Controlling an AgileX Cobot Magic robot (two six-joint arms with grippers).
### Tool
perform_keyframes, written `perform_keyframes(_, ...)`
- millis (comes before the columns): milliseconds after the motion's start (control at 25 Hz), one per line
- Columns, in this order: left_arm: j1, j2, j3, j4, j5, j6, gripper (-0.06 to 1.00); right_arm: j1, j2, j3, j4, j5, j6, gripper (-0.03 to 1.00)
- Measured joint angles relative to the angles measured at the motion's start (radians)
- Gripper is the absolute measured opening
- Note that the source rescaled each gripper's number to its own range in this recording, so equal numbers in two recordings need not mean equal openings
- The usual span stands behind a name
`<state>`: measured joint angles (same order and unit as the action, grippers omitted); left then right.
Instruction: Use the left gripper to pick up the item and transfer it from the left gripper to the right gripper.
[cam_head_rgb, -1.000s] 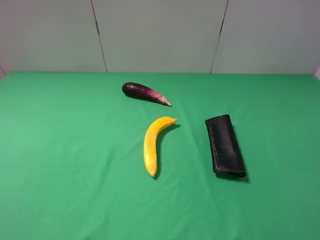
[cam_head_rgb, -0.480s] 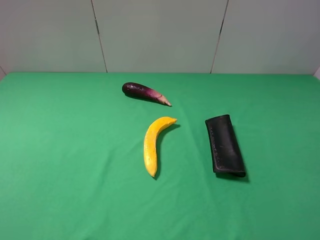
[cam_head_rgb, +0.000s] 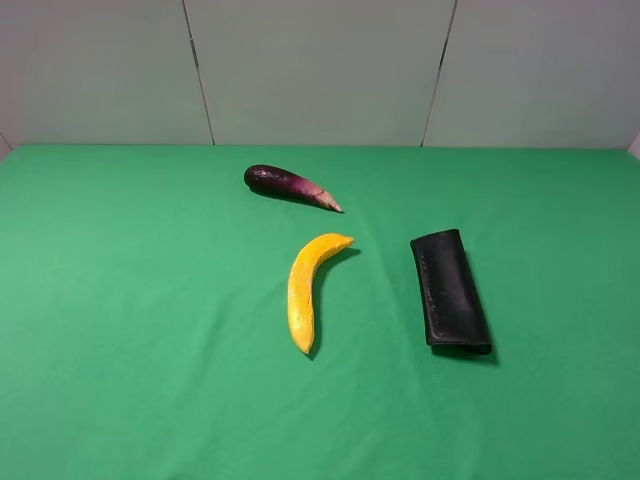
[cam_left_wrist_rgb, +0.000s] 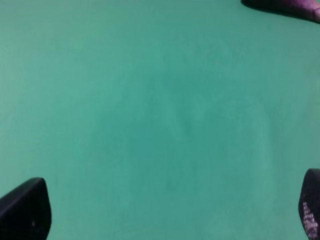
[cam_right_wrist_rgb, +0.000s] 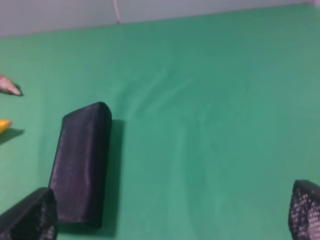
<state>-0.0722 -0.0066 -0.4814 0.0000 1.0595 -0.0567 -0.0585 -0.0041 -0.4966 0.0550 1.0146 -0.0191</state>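
Note:
The item, a matte black elongated case (cam_head_rgb: 449, 290), lies flat on the green cloth right of centre. It also shows in the right wrist view (cam_right_wrist_rgb: 82, 162). Neither arm shows in the exterior high view. My left gripper (cam_left_wrist_rgb: 165, 210) is open over bare cloth, with only its two black fingertips (cam_left_wrist_rgb: 25, 210) in view. My right gripper (cam_right_wrist_rgb: 170, 212) is open and empty; it is high above the table, well clear of the case.
A yellow banana (cam_head_rgb: 307, 287) lies at the centre of the cloth. A purple eggplant (cam_head_rgb: 288, 185) lies behind it, and its end shows in the left wrist view (cam_left_wrist_rgb: 285, 7). A grey panelled wall (cam_head_rgb: 320, 70) stands behind the table.

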Motion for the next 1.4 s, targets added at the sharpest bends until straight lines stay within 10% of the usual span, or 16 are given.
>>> perform_keyframes(1400,0.0,0.0,0.0,0.0,0.0,0.0,1.0,-0.004,0.0,0.0,0.0,0.0,0.003,1.0)
